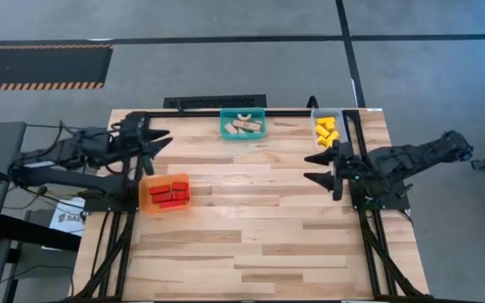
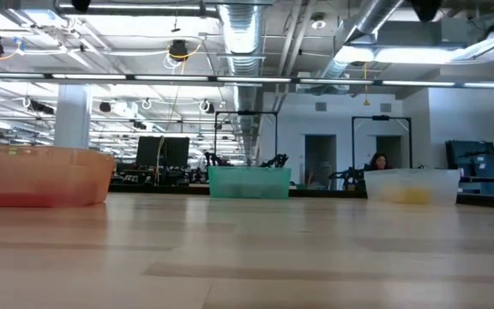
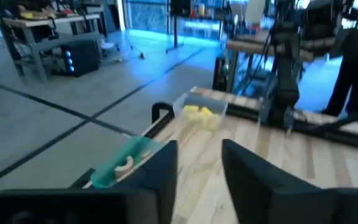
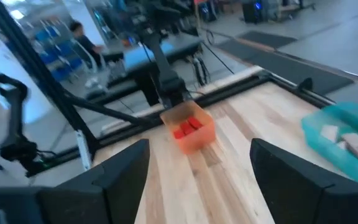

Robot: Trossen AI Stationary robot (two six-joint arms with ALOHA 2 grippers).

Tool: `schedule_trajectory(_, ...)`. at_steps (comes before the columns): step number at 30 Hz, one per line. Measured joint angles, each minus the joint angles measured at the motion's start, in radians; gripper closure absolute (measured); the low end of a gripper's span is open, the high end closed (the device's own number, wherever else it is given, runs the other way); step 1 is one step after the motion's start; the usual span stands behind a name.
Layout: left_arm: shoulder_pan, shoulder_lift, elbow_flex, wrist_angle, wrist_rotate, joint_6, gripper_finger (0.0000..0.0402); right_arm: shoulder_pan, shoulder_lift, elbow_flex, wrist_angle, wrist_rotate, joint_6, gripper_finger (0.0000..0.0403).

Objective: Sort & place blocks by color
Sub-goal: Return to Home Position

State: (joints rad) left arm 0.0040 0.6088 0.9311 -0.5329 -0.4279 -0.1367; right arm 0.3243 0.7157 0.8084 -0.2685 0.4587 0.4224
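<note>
1. In the orange bin [image 1: 145, 195], near the left edge of the desk [image 1: 251, 244]: red blocks [image 1: 168, 193], packed close together.
2. In the teal bin [image 1: 224, 126], at the middle of the far edge: pale wood blocks [image 1: 246, 126].
3. In the clear bin [image 1: 317, 117], at the far right corner: yellow blocks [image 1: 326, 131].
4. Left tool [image 1: 162, 145]: spread, pinching nothing, above the left side just behind the orange bin, pointing inward.
5. Right tool [image 1: 309, 167]: spread wide, pinching nothing, above the right side near the clear bin, facing the left tool across the boards.
</note>
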Motion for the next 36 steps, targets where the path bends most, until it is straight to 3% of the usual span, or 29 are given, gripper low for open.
schedule_trajectory(9, 0.006, -0.224, -0.294, 0.177, -0.005, -0.044, 0.0396, -0.011, -0.221, -0.315, 0.29, -0.007, -0.005, 0.0156)
schedule_trajectory(13, 0.005, -0.343, -0.382, 0.198, -0.039, -0.103, 0.0396, -0.025, -0.305, -0.383, 0.284, -0.012, -0.005, 0.023)
schedule_trajectory(18, 0.005, -0.482, -0.498, 0.251, -0.021, -0.164, 0.04, -0.035, -0.379, -0.448, 0.311, -0.013, -0.013, 0.0362)
schedule_trajectory(20, 0.005, -0.529, -0.546, 0.285, -0.021, -0.166, 0.04, -0.044, -0.395, -0.48, 0.317, -0.013, -0.016, 0.039)
schedule_trajectory(24, 0.005, -0.608, -0.624, 0.34, -0.025, -0.169, 0.04, -0.066, -0.416, -0.553, 0.369, -0.013, -0.005, 0.0388)
schedule_trajectory(28, 0.005, -0.6, -0.652, 0.326, -0.032, -0.174, 0.04, -0.08, -0.461, -0.611, 0.407, -0.016, -0.012, 0.0398)
schedule_trajectory(36, 0.005, -0.607, -0.662, 0.274, -0.042, -0.22, 0.0401, -0.081, -0.661, -0.712, 0.356, -0.017, -0.012, 0.0399)
